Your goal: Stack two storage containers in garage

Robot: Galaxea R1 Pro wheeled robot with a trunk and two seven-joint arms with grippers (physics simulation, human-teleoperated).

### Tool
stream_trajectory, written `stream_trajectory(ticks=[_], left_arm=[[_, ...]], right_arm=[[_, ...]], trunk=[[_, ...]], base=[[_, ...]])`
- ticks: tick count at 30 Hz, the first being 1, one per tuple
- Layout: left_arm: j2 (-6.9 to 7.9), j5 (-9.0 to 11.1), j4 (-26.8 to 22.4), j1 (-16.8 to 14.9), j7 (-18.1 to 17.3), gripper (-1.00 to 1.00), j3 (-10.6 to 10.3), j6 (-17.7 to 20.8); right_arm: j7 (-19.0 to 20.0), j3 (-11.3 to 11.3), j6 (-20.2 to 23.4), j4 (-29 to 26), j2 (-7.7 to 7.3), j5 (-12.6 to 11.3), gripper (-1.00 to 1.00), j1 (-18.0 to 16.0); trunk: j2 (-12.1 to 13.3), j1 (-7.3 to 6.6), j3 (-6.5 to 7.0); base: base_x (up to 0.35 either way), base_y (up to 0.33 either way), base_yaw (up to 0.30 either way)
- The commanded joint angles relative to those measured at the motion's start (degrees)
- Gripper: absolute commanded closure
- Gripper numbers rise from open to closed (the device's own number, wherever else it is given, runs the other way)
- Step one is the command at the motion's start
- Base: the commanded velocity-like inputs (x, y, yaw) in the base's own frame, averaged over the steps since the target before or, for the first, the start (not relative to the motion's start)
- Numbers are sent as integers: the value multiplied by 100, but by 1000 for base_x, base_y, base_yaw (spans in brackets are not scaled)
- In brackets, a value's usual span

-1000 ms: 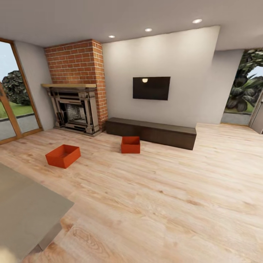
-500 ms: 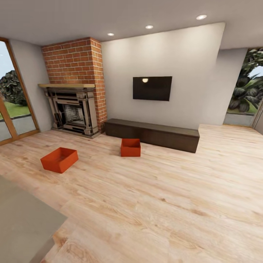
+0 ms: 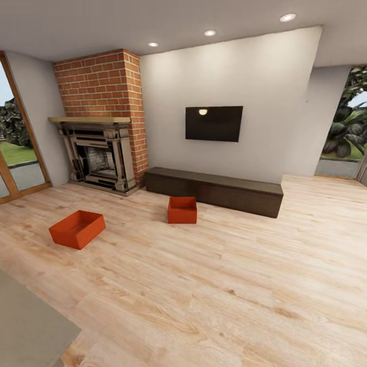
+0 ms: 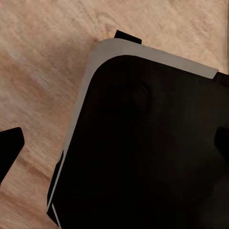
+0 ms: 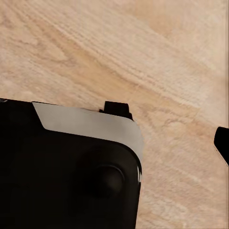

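While the robot stands in the living room, two containers are seen on the wood floor (image 3: 214,285) in the head view. The left container (image 3: 77,229) lies in front of the fireplace (image 3: 97,160), turned at an angle, with its open top up. The right container (image 3: 182,210) is placed just in front of the low dark bench (image 3: 214,190), near the bench's left end, and it is also upright with the open top up. The two containers are well apart from each other. A black TV (image 3: 214,123) is mounted on the cream wall above the bench. The brick chimney (image 3: 99,84) rises above the fireplace, and a glass door (image 3: 18,153) is seen at the left. A grey flat corner (image 3: 25,326) is visible at the lower left of the head view; what it is cannot be told.

In the left wrist view, the robot's dark base (image 4: 148,143) with a pale edge is seen over the wood floor, and dark fingertips (image 4: 9,143) of the left hand (image 4: 117,143) show at both edges, far apart, so the hand is open and holds nothing. In the right wrist view, the dark base (image 5: 71,176) is seen again, and one dark fingertip (image 5: 222,143) shows at the edge. Whether the right hand is open or closed cannot be told.
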Motion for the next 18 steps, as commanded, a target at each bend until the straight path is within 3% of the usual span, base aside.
stream_trajectory(ticks=[1,18], left_arm=[[-1,14,-9,1,5,-100,21,7],[4,19,-9,1,1,-100,18,7]], right_arm=[[-23,44,-30,18,4,-18,-100,-7],[-24,40,-30,18,-7,-18,-100,-7]], trunk=[[-3,3,-5],[-3,3,-5]], base=[[324,0,0],[324,0,0]])
